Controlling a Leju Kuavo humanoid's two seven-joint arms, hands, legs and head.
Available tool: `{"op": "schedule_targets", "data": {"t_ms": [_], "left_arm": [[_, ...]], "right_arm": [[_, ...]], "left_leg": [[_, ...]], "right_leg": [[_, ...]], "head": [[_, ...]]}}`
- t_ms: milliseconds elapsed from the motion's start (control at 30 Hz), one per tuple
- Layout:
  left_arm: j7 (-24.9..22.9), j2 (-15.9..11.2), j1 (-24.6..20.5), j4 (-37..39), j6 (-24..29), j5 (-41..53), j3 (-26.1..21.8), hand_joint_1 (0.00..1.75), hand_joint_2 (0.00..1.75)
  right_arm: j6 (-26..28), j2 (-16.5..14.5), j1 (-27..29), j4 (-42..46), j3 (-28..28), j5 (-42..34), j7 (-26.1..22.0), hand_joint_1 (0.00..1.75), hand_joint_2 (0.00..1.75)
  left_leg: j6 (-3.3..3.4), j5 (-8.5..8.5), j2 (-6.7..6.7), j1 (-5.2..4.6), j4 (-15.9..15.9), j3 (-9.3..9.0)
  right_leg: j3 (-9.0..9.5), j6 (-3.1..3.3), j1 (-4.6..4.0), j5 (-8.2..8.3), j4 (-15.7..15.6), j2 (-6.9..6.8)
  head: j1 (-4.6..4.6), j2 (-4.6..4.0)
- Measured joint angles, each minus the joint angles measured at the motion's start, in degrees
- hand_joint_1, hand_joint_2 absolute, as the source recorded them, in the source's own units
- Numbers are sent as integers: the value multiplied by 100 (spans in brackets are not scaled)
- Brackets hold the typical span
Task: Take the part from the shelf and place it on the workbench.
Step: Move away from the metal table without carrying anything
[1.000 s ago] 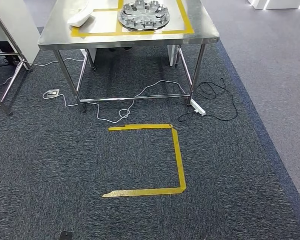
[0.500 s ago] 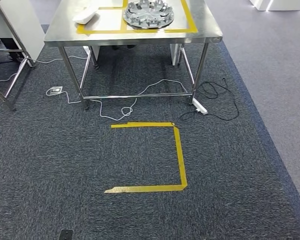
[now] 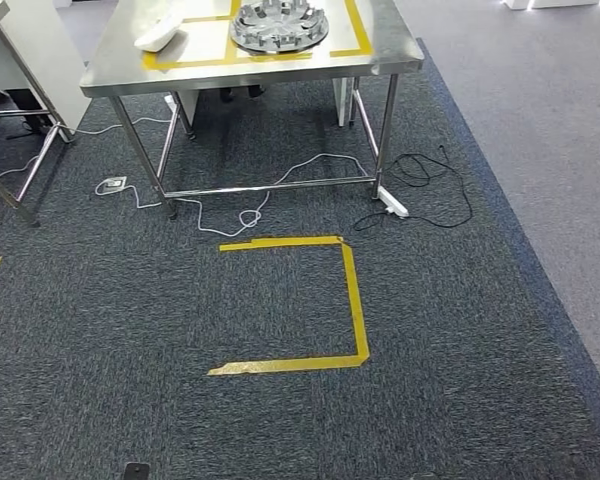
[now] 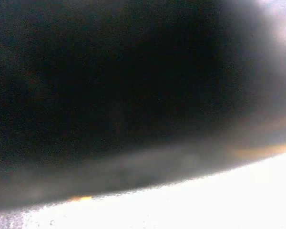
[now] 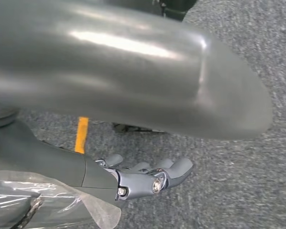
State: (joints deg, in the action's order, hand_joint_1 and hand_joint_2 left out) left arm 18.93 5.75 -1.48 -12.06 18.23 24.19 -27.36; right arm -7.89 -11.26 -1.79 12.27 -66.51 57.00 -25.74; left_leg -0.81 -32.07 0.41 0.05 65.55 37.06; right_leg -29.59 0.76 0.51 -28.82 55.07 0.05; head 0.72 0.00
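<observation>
Grey part — smooth, rounded, glossy.

Dark grey carpet w/ yellow tape outline, cables nearby.

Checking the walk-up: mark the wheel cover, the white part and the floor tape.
wheel cover (image 3: pixel 279 26), head view, its hub.
white part (image 3: pixel 159 35), head view, its middle.
floor tape (image 3: pixel 353 300), head view, right strip.

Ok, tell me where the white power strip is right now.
In the head view, the white power strip lies on the carpet by the steel table's front right leg, beside the black cable tangle.
</observation>
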Motion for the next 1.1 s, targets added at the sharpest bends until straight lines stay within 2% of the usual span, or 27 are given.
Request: {"op": "schedule_targets", "data": {"t_ms": [33,67,100,133,167,200,233,267,300,367,400,433,467,533,567,600,633,667,733,767,800,900,1033,1067,1100], "left_arm": [[3,6,1,1,2,7,0,0,0],[6,11,2,2,2,13,0,0,0],[8,13,4,2,2,18,-1,0,0],[8,12,6,2,3,22,-1,0,0],[8,11,5,2,3,26,-1,0,0],[8,10,-2,2,3,28,-1,0,0],[8,9,-16,2,2,31,-1,0,0],[8,9,-31,2,1,32,-1,0,0],[9,8,-42,2,-1,32,-1,0,0],[10,8,-33,3,-4,32,-1,0,0],[10,8,-23,3,-5,31,-2,0,0],[10,5,-16,4,-6,31,-3,0,0],[10,3,-15,4,-8,31,-5,0,0],[10,-2,-14,5,-17,32,-7,0,0],[11,0,-9,6,-22,31,-7,0,0],[12,1,-1,7,-26,28,-7,0,0],[14,2,6,8,-26,24,-7,0,0],[17,3,8,9,-27,20,-7,0,0],[28,9,-1,9,-27,17,-7,0,0],[40,13,-10,9,-26,20,-7,0,0],[54,15,-16,9,-26,24,-7,0,0],[80,19,-16,10,-27,31,-7,0,0],[80,16,-12,11,-26,28,-8,0,0],[81,14,-8,11,-25,23,-10,0,0],[81,17,-9,11,-22,10,-13,0,0]], "right_arm": [[0,1,3,0,0,3,0,0,0],[0,1,6,-1,0,7,1,0,0],[1,1,7,0,0,10,1,0,0],[1,1,8,-1,0,14,2,0,0],[2,1,10,-1,0,19,3,0,0],[3,1,15,-1,1,27,7,0,0],[4,1,21,-1,2,37,11,0,0],[4,1,25,-1,3,48,16,0,0],[5,2,24,-1,5,57,20,0,0],[6,4,12,-1,11,66,26,0,0],[7,6,5,-1,15,68,27,0,0],[8,8,1,-1,22,69,27,0,0],[8,12,2,-1,30,69,27,0,0],[9,20,11,-1,42,70,27,0,0],[9,24,15,-1,44,71,28,0,0],[9,28,17,-1,45,71,28,0,0],[9,31,18,-1,46,72,28,0,0],[9,34,19,-1,46,72,28,0,0],[9,42,18,-1,46,73,26,0,0],[9,43,18,-1,47,74,25,0,0],[9,44,18,-1,48,78,25,0,0],[9,46,20,-1,50,87,26,0,0],[9,45,20,-1,50,89,26,0,0],[10,44,18,-1,51,92,28,0,0],[7,44,21,-2,58,102,42,0,0]], "left_leg": [[-5,-215,0,0,388,92],[-1,-310,-1,-1,672,130],[10,-284,0,-2,766,78],[27,-165,5,-6,617,-87],[49,-4,28,-11,258,-352],[75,109,108,-24,-198,-649],[103,178,191,-46,-607,-900],[130,197,255,-66,-889,-1051],[157,176,289,-84,-1019,-1100],[225,206,207,-76,-1076,-1065],[264,238,163,-62,-1092,-1046],[304,275,124,-47,-1107,-1023],[332,312,85,-38,-1115,-993],[356,368,-4,-45,-1103,-910],[353,394,-55,-48,-1095,-872],[346,416,-107,-48,-1084,-841],[335,435,-163,-48,-1074,-819],[324,447,-221,-47,-1064,-806],[291,464,-334,-53,-1032,-776],[265,476,-387,-55,-1015,-748],[231,493,-441,-52,-1001,-715],[149,543,-563,-27,-996,-653],[134,543,-589,-26,-990,-643],[124,518,-555,-28,-962,-627],[87,272,-435,-20,-505,-420]], "right_leg": [[-58,16,-20,46,2,-11],[-101,25,-40,90,5,-21],[-139,32,-58,132,11,-41],[-172,34,-73,169,19,-61],[-194,32,-84,199,30,-88],[-221,24,-98,221,44,-124],[-241,8,-111,238,59,-159],[-255,-15,-122,253,74,-208],[-268,-40,-132,268,86,-260],[-290,-94,-136,285,104,-349],[-324,-126,-134,236,159,-325],[-394,-162,-125,119,306,-263],[-513,-195,-112,-64,577,-178],[-825,-243,-86,-493,1367,-52],[-933,-254,-80,-613,1672,-35],[-945,-259,-76,-629,1783,-25],[-829,-258,-72,-530,1640,-14],[-606,-251,-64,-355,1286,23],[-110,-225,-32,-98,432,287],[45,-206,-21,-51,168,398],[115,-182,-18,-57,47,469],[123,-124,-43,-46,49,375],[123,-103,-34,-33,33,335],[124,-81,-23,-19,16,295],[112,-47,-21,-6,1,168]], "head": [[-1,0],[-1,0],[-1,0],[-1,0],[-1,0],[-1,0],[1,0],[4,0],[4,0],[4,0],[9,0],[22,0],[30,0],[44,0],[43,0],[42,0],[42,0],[42,0],[39,0],[38,0],[36,0],[35,0],[37,0],[36,0],[18,0]]}}
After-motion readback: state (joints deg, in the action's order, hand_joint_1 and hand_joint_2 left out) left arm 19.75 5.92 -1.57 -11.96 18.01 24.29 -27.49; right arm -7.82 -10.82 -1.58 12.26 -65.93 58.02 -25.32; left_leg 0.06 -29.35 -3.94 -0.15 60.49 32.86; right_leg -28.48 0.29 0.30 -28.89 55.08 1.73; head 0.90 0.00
